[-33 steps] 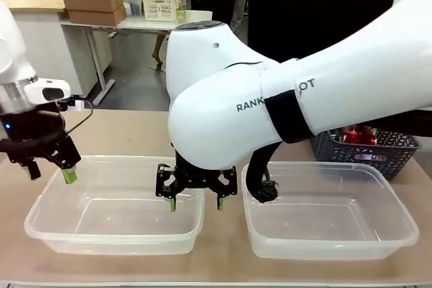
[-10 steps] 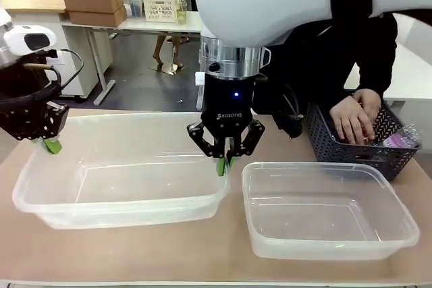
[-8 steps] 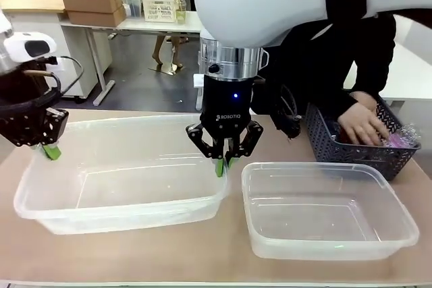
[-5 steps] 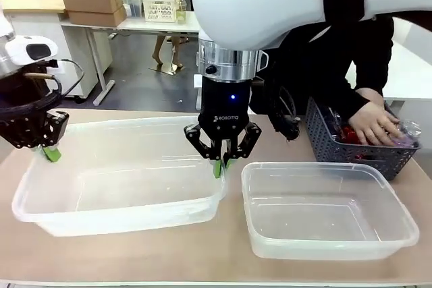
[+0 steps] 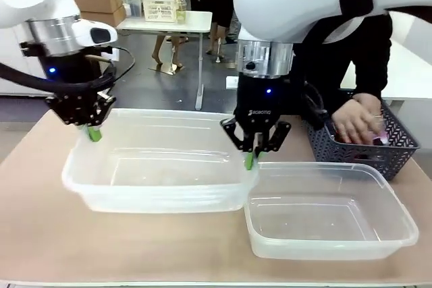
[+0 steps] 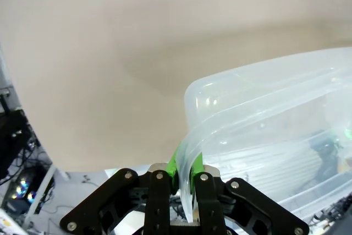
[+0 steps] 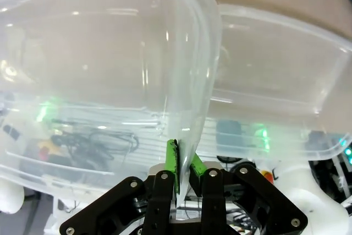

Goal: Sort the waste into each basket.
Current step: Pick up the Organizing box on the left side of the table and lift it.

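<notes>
Two hands, one tub moving right

Two robot hands share a single load. At the left, the left hand (image 5: 92, 131) is clenched on the end rim of the left tub (image 5: 162, 166). At the middle, the right hand (image 5: 251, 160) is pinched shut on the opposite end.

In the last half second the tub has travelled rightward between them. Its right end now overlaps the left rim of the right tub (image 5: 398, 231), which sits unmoved on the counter (image 5: 40, 227). Both tubs are empty, so I judge that sorting has not begun and this is still arranging.

At the far right, a person's hand (image 5: 354, 119) is in the dark lattice basket (image 5: 385, 156). The waste (image 5: 378, 138) shows there as a pinkish bit.

The front view leaves the grips hard to read, and the wrist views settle them. The left wrist view shows the rolled rim squeezed between the green pads (image 6: 177, 160), with bare counter beyond. The right wrist view shows the pads (image 7: 172, 173) nipping the clear wall. It also shows the second tub's rim (image 7: 275, 17) close behind the held one, which the front view flattens into overlap.
</notes>
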`<state>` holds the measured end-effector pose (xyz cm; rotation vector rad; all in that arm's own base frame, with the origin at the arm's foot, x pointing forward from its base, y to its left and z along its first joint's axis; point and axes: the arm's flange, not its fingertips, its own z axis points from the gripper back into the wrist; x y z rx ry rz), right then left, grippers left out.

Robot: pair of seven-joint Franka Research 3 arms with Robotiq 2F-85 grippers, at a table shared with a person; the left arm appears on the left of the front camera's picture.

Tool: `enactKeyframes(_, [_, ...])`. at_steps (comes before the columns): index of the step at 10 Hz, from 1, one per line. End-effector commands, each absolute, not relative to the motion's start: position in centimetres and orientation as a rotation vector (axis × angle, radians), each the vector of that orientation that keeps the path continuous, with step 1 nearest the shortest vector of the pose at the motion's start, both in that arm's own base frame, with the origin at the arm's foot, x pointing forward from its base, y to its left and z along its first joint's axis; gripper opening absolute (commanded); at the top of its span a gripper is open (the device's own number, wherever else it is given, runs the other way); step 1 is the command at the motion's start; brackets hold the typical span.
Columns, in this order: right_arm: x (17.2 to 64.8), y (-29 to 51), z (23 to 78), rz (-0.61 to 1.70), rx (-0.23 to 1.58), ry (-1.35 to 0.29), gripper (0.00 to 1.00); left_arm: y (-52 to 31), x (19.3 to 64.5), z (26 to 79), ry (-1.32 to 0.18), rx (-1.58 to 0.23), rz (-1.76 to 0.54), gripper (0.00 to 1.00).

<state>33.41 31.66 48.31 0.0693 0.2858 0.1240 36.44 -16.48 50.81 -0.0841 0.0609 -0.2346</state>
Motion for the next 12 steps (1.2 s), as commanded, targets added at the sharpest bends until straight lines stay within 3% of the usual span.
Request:
enactKeyframes(1, [33.4, 28.1, 49.8, 0.133, 0.157, 0.275, 0.06, -20.3, 38.8, 52.1, 0.115, -0.086, -0.251, 0.05])
enactKeyframes(5, [34.2, 23.3, 49.1, 0.165, 0.163, 0.247, 0.06, -25.1, 41.5, 50.9, 0.197, -0.131, -0.258, 0.05])
enactKeyframes(7, [34.4, 23.1, 47.6, 0.125, 0.217, 0.245, 0.06, -25.1, 40.7, 50.3, 0.16, -0.162, -0.284, 0.05])
enactKeyframes(8, [34.5, 23.1, 48.8, 0.113, 0.114, 0.278, 0.06, -24.4, 41.8, 50.2, 0.17, -0.108, -0.258, 0.05])
enactKeyframes(12, [34.5, 23.1, 48.8, 0.113, 0.114, 0.278, 0.06, -24.4, 41.8, 50.2, 0.17, -0.108, -0.258, 0.05])
